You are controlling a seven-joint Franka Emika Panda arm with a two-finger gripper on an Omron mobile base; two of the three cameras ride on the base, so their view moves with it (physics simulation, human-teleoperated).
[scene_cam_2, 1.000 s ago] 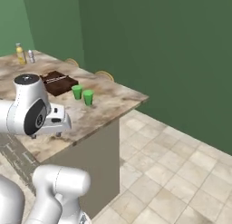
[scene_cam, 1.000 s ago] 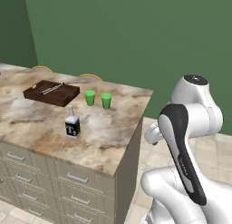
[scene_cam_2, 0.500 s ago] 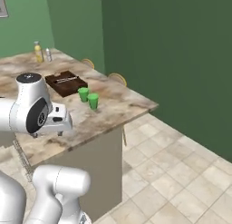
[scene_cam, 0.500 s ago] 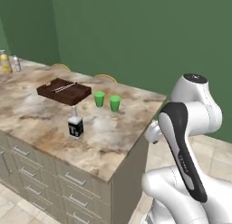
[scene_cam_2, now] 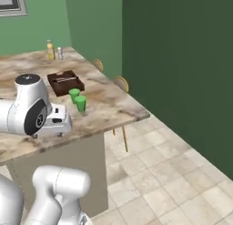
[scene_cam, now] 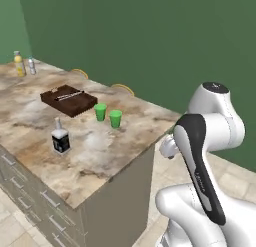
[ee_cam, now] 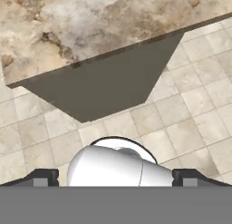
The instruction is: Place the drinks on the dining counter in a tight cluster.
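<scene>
The whole scene has slid sideways since the earlier frames, so the base has moved, not the things. The table now shows more of its far end, where the yellow bottle and the tiny clear bottle stand close together. The dark bottle stands alone, well apart from them, near the wooden tray and two green cups. The tool hangs empty above the floor tiles, beside the table edge, fingertips spread wide.
</scene>
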